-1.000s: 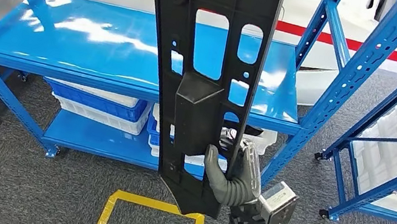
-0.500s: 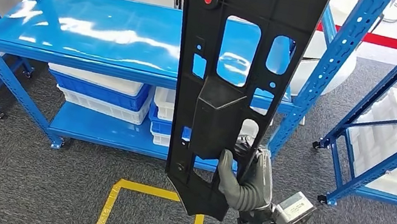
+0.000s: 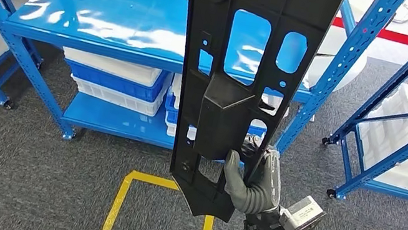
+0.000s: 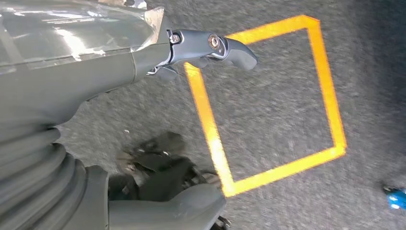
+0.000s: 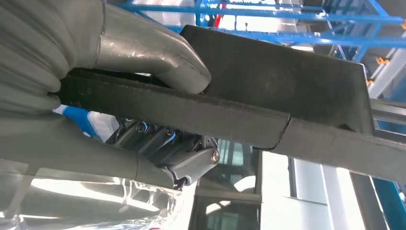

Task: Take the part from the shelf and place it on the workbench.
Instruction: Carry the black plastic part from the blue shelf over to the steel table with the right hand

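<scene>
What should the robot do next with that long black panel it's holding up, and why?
Probably keep carrying it upright and turn away from the shelving toward the workbench. The right hand grips the black plastic panel near its lower end, clear of the blue shelf. No workbench is in view, and the left hand hangs over the carpet holding nothing, so there is nowhere to set it down here.

Bright, even indoor light from overhead. Strong white glare on the glossy blue shelf (image 3: 111, 16) top. Black part (image 3: 237, 89) dark, surface detail mostly legible. Slight motion blur on the carpet (image 4: 268, 110) in the left wrist view. Blown-out white background behind the right hand (image 5: 95, 72).
</scene>
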Robot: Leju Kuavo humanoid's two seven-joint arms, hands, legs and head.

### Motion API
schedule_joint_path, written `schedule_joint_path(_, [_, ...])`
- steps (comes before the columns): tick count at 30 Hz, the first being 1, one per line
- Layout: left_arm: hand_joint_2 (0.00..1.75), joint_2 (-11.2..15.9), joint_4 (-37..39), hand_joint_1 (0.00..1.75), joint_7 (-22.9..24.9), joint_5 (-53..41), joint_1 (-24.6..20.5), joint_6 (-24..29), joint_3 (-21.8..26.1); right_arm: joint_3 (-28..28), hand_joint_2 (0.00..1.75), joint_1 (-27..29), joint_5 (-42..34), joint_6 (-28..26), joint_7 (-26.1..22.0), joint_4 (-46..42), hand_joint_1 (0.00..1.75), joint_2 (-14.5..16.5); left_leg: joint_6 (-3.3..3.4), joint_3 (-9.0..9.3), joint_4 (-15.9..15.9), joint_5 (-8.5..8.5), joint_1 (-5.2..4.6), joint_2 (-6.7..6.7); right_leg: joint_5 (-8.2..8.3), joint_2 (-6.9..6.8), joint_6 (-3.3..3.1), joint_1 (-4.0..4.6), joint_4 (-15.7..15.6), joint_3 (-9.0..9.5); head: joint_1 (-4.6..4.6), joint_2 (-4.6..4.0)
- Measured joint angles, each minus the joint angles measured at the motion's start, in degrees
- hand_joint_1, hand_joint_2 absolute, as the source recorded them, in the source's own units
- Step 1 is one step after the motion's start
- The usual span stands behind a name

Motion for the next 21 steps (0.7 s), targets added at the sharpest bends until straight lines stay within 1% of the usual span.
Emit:
schedule_joint_path(1, [1.75,0.03,-0.02,0.0,0.0,0.07,-0.01,0.02,0.01,0.03,1.75,0.0,0.01,-0.01,-0.01,0.02,1.75,-0.04,0.59,-0.76,-0.07,0.76,-0.15,0.15,-2.67,0.01,-0.64,-0.03,2.77,-1.07,0.16,0.0])
schedule_joint_path(2, [1.75,0.09,-0.03,0.0,0.0,0.12,0.01,0.03,0.01,0.05,1.75,-0.02,0.02,-0.01,-0.02,0.03,1.75,-0.07,1.0,-1.73,-0.06,1.49,-0.37,0.21,-5.37,0.03,-1.16,0.03,6.43,-2.08,0.33,0.0])
schedule_joint_path(3, [1.75,0.13,-0.03,0.0,0.0,0.18,0.03,0.05,0.02,0.07,1.75,0.0,0.03,-0.02,-0.03,0.04,1.75,-0.12,1.23,-2.68,-0.03,2.26,-0.6,0.28,-7.24,0.06,-1.34,0.06,10.06,-2.77,0.45,0.0])
schedule_joint_path(4, [1.75,0.14,-0.03,0.0,0.01,0.25,0.04,0.07,0.02,0.1,1.75,0.0,0.05,-0.03,-0.03,0.04,1.75,-0.18,1.35,-3.68,0.01,3.02,-0.82,0.33,-7.95,0.07,-1.13,0.12,12.75,-2.77,0.55,0.0])
schedule_joint_path(5, [1.75,0.14,-0.03,0.0,0.01,0.31,0.05,0.06,0.02,0.15,1.75,0.0,0.11,-0.1,-0.08,0.04,1.75,-0.24,1.37,-4.71,0.06,3.78,-1.02,0.35,-7.5,0.08,-0.65,0.21,13.78,-1.96,0.56,0.0])
schedule_joint_path(6, [1.75,0.13,-0.03,0.0,0.02,0.39,0.08,0.05,0.02,0.2,1.75,-0.01,0.2,-0.19,-0.17,0.04,1.75,-0.3,1.33,-5.67,0.13,4.51,-1.18,0.37,-6.32,0.08,-0.12,0.34,12.7,-0.18,0.58,0.0])
schedule_joint_path(7, [1.75,0.12,-0.04,0.0,0.02,0.56,0.11,0.05,0.02,0.25,1.75,-0.04,0.32,-0.32,-0.3,0.04,1.75,-0.34,1.22,-6.56,0.23,5.21,-1.29,0.37,-5.26,0.07,0.2,0.5,9.79,2.55,0.58,0.0])
schedule_joint_path(8, [1.75,0.12,-0.04,0.0,0.01,0.77,0.18,0.04,0.02,0.31,1.75,-0.13,0.47,-0.51,-0.47,0.04,1.75,-0.38,1.05,-7.36,0.44,5.82,-1.46,0.35,-4.84,0.05,0.19,0.74,5.48,6.15,0.59,0.0])
schedule_joint_path(9, [1.75,0.13,-0.04,0.0,0.01,1.05,0.24,0.04,0.03,0.37,1.75,-0.23,0.63,-0.7,-0.64,0.04,1.75,-0.4,0.83,-7.99,0.68,6.42,-1.59,0.37,-5.16,0.06,-0.11,1.05,1.11,9.3,0.54,0.0])
schedule_joint_path(10, [1.75,0.14,-0.01,0.0,0.01,1.37,0.31,0.05,0.04,0.42,1.75,-0.3,0.75,-0.87,-0.78,0.03,1.75,-0.42,0.56,-8.39,0.82,6.99,-1.66,0.4,-5.75,0.07,-0.51,1.34,-2.23,11.44,0.47,0.0])
schedule_joint_path(11, [1.75,0.15,0.04,0.0,0.02,1.68,0.4,0.09,0.11,0.47,1.75,-0.34,0.88,-1.04,-0.9,0.01,1.75,-0.44,0.23,-8.59,0.84,7.51,-1.65,0.45,-6.25,0.09,-0.97,1.67,-4.23,12.51,0.42,0.0])
schedule_joint_path(12, [1.75,0.2,0.12,0.0,0.03,1.98,0.54,0.21,0.23,0.5,1.75,-0.32,0.97,-1.15,-0.97,-0.03,1.75,-0.48,-0.16,-8.66,0.68,8.09,-1.59,0.5,-6.23,0.11,-1.45,1.78,-4.9,12.3,0.35,0.0])
schedule_joint_path(13, [1.75,0.32,0.26,0.0,0.04,2.26,0.69,0.34,0.44,0.52,1.75,-0.28,1.05,-1.22,-1.02,-0.05,1.75,-0.52,-0.54,-8.81,0.65,8.19,-1.39,0.4,-5.73,0.05,-1.9,1.45,-4.94,11.87,0.41,0.0])
schedule_joint_path(14, [1.75,0.43,0.41,0.0,0.08,2.5,0.89,0.47,0.68,0.56,1.75,-0.28,1.14,-1.3,-1.07,-0.09,1.75,-0.55,-0.94,-9.18,1.27,7.06,-1.22,0.25,-5.06,0.02,-2.5,1.16,-5.05,11.42,0.44,0.0])
schedule_joint_path(15, [1.75,0.55,0.55,0.0,0.13,2.63,1.12,0.55,0.89,0.6,1.75,-0.26,1.22,-1.35,-1.1,-0.11,1.75,-0.56,-1.34,-9.76,2.89,4.7,-1.01,0.08,-4.26,-0.03,-3.11,0.77,-5.19,10.84,0.31,0.0])
schedule_joint_path(16, [1.75,0.66,0.68,0.0,0.19,2.73,1.3,0.57,1.08,0.64,1.75,-0.24,1.33,-1.39,-1.14,-0.12,1.75,-0.55,-1.73,-10.49,5.69,1.3,-0.67,-0.12,-3.46,-0.07,-3.55,0.5,-5.21,10.18,0.21,0.0])
schedule_joint_path(17, [1.75,0.69,0.76,0.0,0.33,2.76,1.45,0.56,1.19,0.69,1.75,-0.2,1.43,-1.45,-1.19,-0.13,1.75,-0.54,-2.19,-11.19,9.33,-2.23,-0.37,-0.22,-2.74,-0.08,-3.84,0.57,-5.18,9.51,0.03,0.0])
schedule_joint_path(18, [1.75,0.75,0.86,0.0,0.54,2.78,1.56,0.52,1.27,0.72,1.75,-0.16,1.56,-1.54,-1.26,-0.13,1.75,-0.54,-2.67,-11.69,13.15,-4.58,0.03,-0.27,-2.07,-0.12,-3.91,0.58,-5.13,8.89,-0.09,0.0])
schedule_joint_path(19, [1.75,0.84,0.98,0.0,0.9,2.85,1.64,0.43,1.33,0.74,1.75,-0.12,1.73,-1.67,-1.36,-0.13,1.75,-0.54,-3.14,-11.84,16.34,-5.29,0.46,-0.3,-1.45,-0.15,-3.74,0.6,-5.05,8.25,-0.08,0.0])
schedule_joint_path(20, [1.75,0.92,1.09,0.0,1.35,2.97,1.74,0.27,1.39,0.75,1.75,-0.08,1.91,-1.82,-1.47,-0.13,1.75,-0.55,-3.57,-11.35,18.09,-4.55,0.91,-0.29,-0.92,-0.18,-3.51,0.58,-4.93,7.57,-0.1,0.0])
schedule_joint_path(21, [1.75,1.03,1.19,0.0,1.81,3.09,1.89,0.11,1.46,0.76,1.75,-0.04,2.2,-1.97,-1.62,-0.13,1.75,-0.57,-3.94,-9.96,17.93,-2.94,1.38,-0.22,-0.5,-0.25,-3.27,0.51,-4.76,6.86,-0.1,0.0])
